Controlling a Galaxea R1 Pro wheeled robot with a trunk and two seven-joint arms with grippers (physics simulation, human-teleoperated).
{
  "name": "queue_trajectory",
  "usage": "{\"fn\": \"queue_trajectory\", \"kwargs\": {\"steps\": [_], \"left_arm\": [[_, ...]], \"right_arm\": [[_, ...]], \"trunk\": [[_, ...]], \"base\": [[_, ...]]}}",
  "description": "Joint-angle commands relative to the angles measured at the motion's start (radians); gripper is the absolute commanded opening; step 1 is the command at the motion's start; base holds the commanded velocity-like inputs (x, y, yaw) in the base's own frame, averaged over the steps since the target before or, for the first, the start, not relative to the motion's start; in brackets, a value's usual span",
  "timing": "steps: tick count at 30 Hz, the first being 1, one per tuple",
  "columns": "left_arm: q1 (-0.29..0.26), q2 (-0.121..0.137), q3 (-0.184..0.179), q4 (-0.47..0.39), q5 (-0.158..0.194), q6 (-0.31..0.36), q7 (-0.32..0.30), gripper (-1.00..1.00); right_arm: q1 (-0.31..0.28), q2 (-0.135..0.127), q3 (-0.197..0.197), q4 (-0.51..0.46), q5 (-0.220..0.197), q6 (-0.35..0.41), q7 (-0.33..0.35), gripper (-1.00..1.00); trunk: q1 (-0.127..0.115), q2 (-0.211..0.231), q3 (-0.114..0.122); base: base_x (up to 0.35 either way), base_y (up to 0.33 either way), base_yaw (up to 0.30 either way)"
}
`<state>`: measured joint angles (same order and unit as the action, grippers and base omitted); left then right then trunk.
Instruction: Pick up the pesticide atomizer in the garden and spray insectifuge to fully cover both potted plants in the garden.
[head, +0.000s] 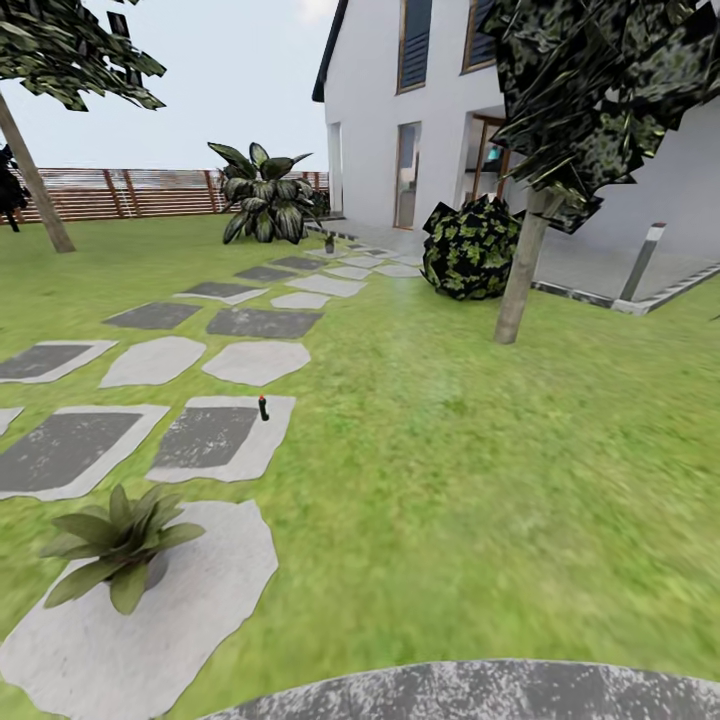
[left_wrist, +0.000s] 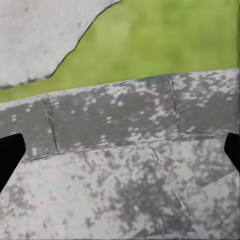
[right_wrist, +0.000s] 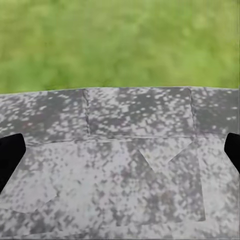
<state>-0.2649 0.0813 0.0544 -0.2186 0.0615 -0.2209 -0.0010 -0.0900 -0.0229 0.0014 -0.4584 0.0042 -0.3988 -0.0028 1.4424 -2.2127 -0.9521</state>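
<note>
The robot stands on the round paved patch (head: 480, 690) at the near edge of the lawn (head: 480, 440), and the step in hand looks like the approach: nothing is picked up yet. The pesticide atomizer (head: 264, 407) stands upright on a grey stepping stone (head: 215, 437) well ahead and to the left. One potted plant (head: 118, 545) sits on a pale stone nearer the robot, on the left; another leafy plant (head: 262, 195) grows far off by the fence (head: 130, 192). In the wrist views the left gripper (left_wrist: 120, 150) and right gripper (right_wrist: 120, 150) are both spread wide, holding nothing, over the paving. Next, the robot needs to drive forward and left until the bottle is within reach.
</note>
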Motion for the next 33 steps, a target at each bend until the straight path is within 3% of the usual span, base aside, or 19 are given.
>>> {"fn": "queue_trajectory", "kwargs": {"steps": [1,15,33], "left_arm": [[-0.001,0.0,0.001,0.001,0.006,-0.003,-0.001,1.0],[-0.001,0.001,0.001,0.001,0.006,-0.003,-0.001,1.0],[-0.001,0.002,0.001,0.001,0.006,-0.003,-0.001,1.0]], "right_arm": [[-0.001,0.0,0.0,0.001,0.0,-0.003,0.0,1.0],[-0.001,0.0,0.0,0.001,0.0,-0.003,0.0,1.0],[-0.001,0.0,0.002,0.002,0.0,-0.003,0.0,1.0]], "trunk": [[0.0,0.0,-0.001],[0.0,0.0,-0.001],[0.0,0.0,-0.001]], "base": [[0.339,-0.099,0.0],[0.339,-0.094,0.0],[0.34,-0.006,0.004]]}}
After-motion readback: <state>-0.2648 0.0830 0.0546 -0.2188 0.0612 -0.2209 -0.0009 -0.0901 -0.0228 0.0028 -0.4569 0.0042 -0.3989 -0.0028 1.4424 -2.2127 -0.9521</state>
